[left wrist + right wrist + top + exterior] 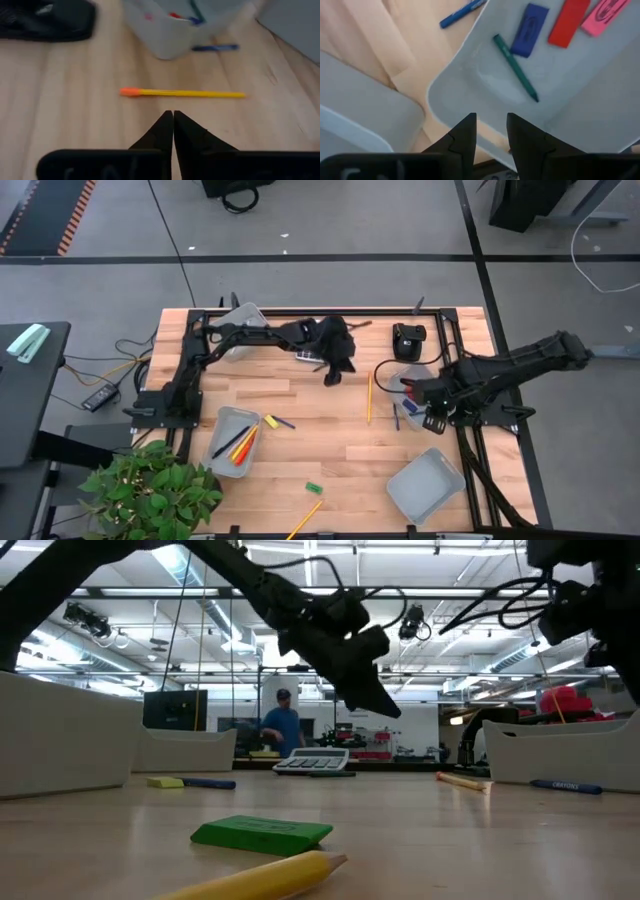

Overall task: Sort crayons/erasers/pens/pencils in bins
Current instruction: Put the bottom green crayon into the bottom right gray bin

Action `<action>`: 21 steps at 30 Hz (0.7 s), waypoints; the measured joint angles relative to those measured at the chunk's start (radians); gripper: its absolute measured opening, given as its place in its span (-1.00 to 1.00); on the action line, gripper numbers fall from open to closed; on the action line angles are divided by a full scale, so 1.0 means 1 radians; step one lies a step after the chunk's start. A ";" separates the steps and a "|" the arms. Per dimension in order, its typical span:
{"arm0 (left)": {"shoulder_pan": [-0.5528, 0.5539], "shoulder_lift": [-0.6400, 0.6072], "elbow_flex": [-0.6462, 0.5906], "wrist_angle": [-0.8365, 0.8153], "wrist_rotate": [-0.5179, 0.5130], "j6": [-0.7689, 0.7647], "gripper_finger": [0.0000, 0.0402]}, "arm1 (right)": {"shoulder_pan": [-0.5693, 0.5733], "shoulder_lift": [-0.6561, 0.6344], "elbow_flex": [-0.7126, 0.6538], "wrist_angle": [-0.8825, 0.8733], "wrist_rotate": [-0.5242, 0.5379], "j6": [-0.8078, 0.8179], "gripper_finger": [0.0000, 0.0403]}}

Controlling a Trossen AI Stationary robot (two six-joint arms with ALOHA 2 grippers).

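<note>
Two arms reach over the bench (330, 430). The left gripper (173, 120), fingers pressed together on nothing, hangs just short of the yellow pencil (182, 93). The right gripper (491, 125), fingers parted and empty, hovers above a bin (470, 75) beyond that pencil; its erasers (568, 22) are partly cut off

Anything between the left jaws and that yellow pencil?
No. In the left wrist view, only bare wood separates the shut left gripper from the yellow pencil.

Overhead view straight down, low view level across table (480, 840), wrist views close, seemingly downward
</note>
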 joint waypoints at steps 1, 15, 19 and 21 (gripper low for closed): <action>0.010 0.001 -0.007 0.026 0.002 -0.025 -0.88 | -0.017 0.001 0.000 0.002 -0.003 -0.011 -0.42; 0.065 0.000 -0.021 0.341 -0.083 0.022 -0.87 | -0.172 0.130 0.000 0.021 0.023 -0.133 -0.23; 0.107 0.000 -0.021 0.366 -0.089 0.045 -0.83 | -0.188 0.219 -0.001 0.049 0.050 -0.113 -0.14; 0.129 0.000 -0.021 0.377 -0.089 0.065 -0.84 | -0.188 0.261 -0.001 0.081 0.068 -0.113 -0.11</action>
